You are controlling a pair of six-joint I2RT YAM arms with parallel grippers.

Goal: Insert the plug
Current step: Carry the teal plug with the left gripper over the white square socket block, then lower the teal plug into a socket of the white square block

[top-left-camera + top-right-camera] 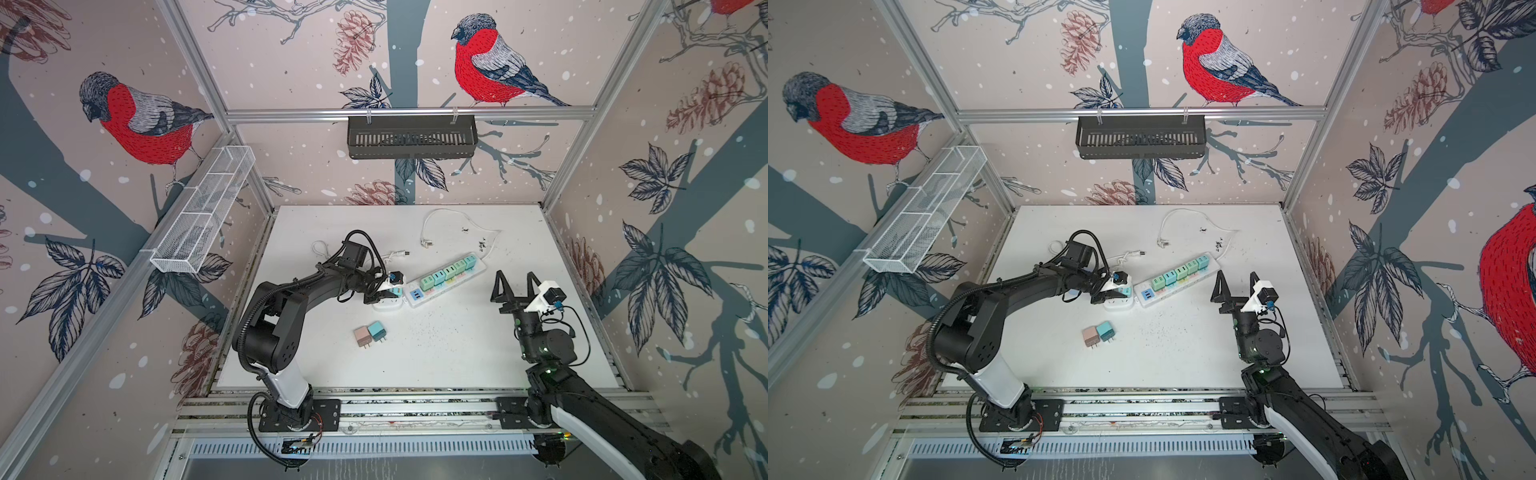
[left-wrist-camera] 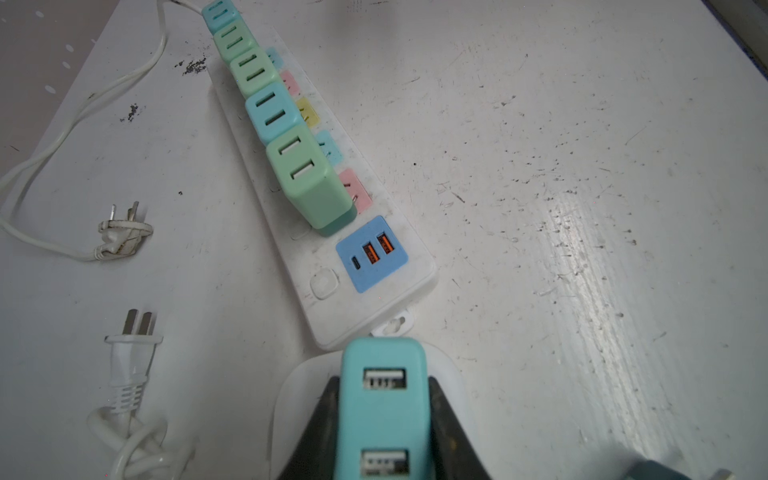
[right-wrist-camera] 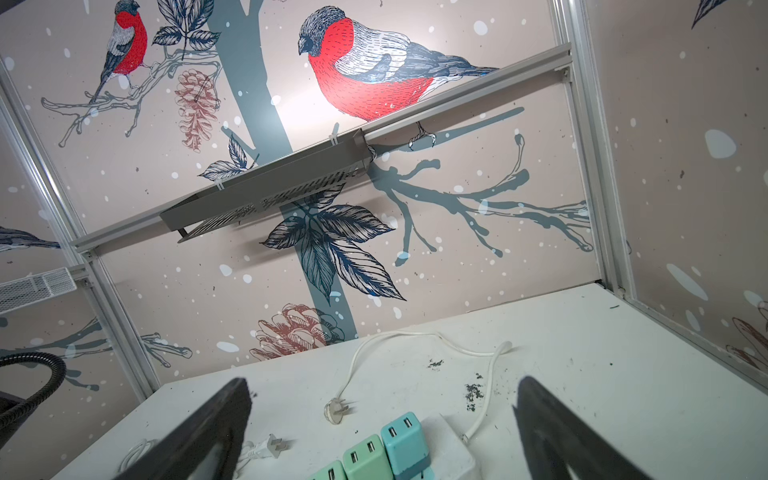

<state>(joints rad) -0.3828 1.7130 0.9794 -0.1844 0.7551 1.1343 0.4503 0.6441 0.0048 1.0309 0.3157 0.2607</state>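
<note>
The left jaws are closed on the plug (image 2: 384, 399), with dark fingers (image 2: 322, 419) on either side of its teal body. It stands upright over a small white socket block (image 2: 291, 386) that lies just beside the near-left end of the strip (image 2: 374, 299), about mid-bench (image 1: 457, 353). The prongs are hidden under the body, so whether they sit in the slots, or how deep, cannot be told. In both top views the left wrist and its camera cover most of the plug, leaving only a sliver of teal.

The right jaws stand wide apart and hold nothing, raised over the bench to the right of the strip.

Five plugs (image 1: 449, 272) fill the strip in a row, which the right wrist view cuts off at its edge. A pink plug (image 1: 362, 336) and a loose teal plug (image 1: 377, 330) lie touching near the left arm. A white cord (image 1: 440, 214) curls across the far bench. A second cord (image 2: 133, 436) lies coiled left of the block, cut off by the frame and mostly behind the left arm in the top views. At the edge of the left wrist view a dark shape (image 2: 660, 471) is cropped too far to name.
</note>
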